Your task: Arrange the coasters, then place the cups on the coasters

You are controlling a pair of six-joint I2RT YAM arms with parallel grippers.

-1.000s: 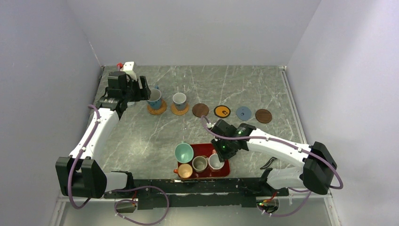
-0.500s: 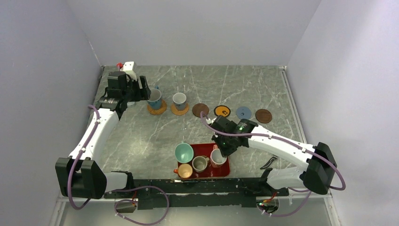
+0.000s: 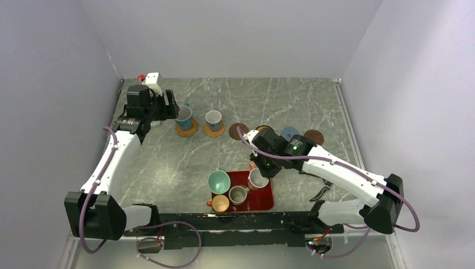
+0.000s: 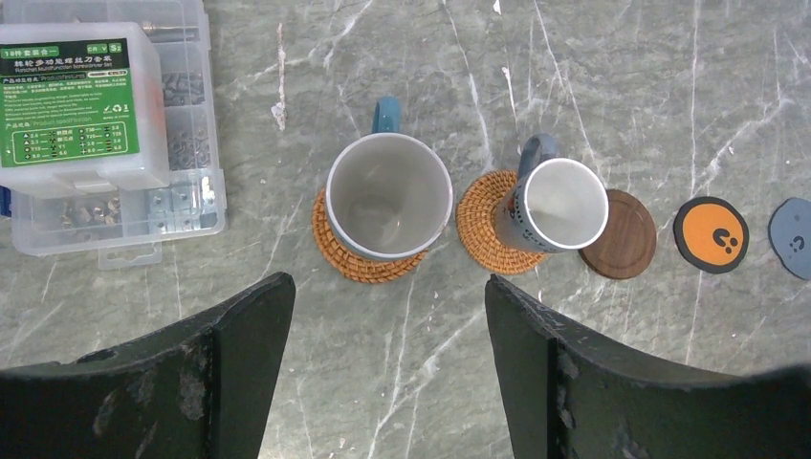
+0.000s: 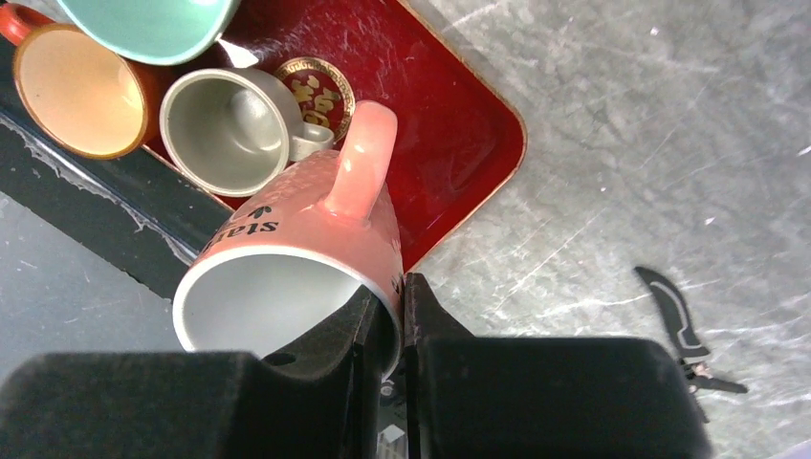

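— How many coasters do you count?
— Six, in one row along the far side. A woven coaster [image 4: 368, 263] sits under the big blue mug [image 4: 389, 196], and a second woven coaster [image 4: 483, 225] sits under the blue-patterned cup [image 4: 559, 203]. Just beside that comes a dark brown coaster [image 4: 626, 244], then the black coaster with the orange centre [image 4: 712, 234], and the blue-grey coaster [image 4: 794, 239]. Another dark brown coaster [image 3: 314, 137] is at the right end.

— And cups?
— Six as well. Two stand on the woven coasters. Three sit on the red tray [image 3: 262, 197]: the teal cup [image 3: 218, 181], the orange cup [image 3: 220, 203] and the grey cup [image 3: 238, 195]. The sixth is the pink cup [image 5: 306, 239], white inside. It hangs tilted in the right gripper [image 5: 402, 296] over the tray's far right corner.

— How is it held?
— By the rim. One finger is inside and one outside, pinched on the wall, with the handle pointing away.

— The left gripper?
— The left gripper [image 4: 387, 287] has its jaws spread wide and holds nothing. It hovers above the two cups on their coasters, with a clear plastic parts box [image 4: 96, 124] to their left.

— What differs from a second ago?
— Then the pink cup stood upright on the tray beside the grey cup, with the right gripper over it. Now it is raised, tipped and nearer the tray's far edge. The right arm has swung across the row and hides most of the black coaster from above. The left arm and everything else sit as before.
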